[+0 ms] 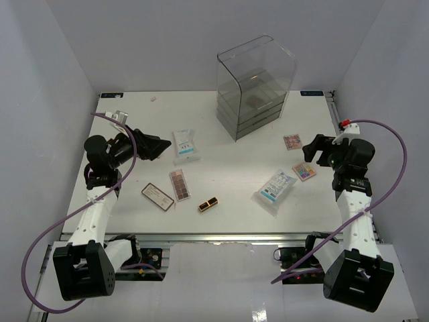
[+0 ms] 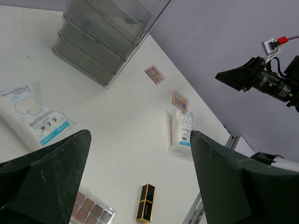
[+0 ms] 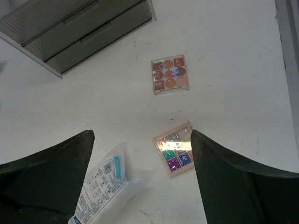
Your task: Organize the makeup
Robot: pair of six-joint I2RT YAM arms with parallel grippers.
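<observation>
The makeup lies spread on the white table. One white-blue sachet (image 1: 185, 144) lies left of centre, a second sachet (image 1: 275, 188) lies right of centre. A brown palette (image 1: 179, 184) and a flat white-faced case (image 1: 157, 196) lie at the front left, next to the black-gold lipstick (image 1: 208, 204). A pink-orange palette (image 1: 292, 141) and a multicoloured palette (image 1: 304, 172) lie at the right. My left gripper (image 1: 157, 146) is open and empty above the table, left of the first sachet. My right gripper (image 1: 314, 149) is open and empty above the two right palettes (image 3: 170, 74) (image 3: 176, 154).
The clear acrylic drawer box (image 1: 255, 87) stands at the back centre, its drawers shut. Grey walls close in the table on the left, back and right. The table's metal front rail (image 1: 228, 236) runs along the near edge.
</observation>
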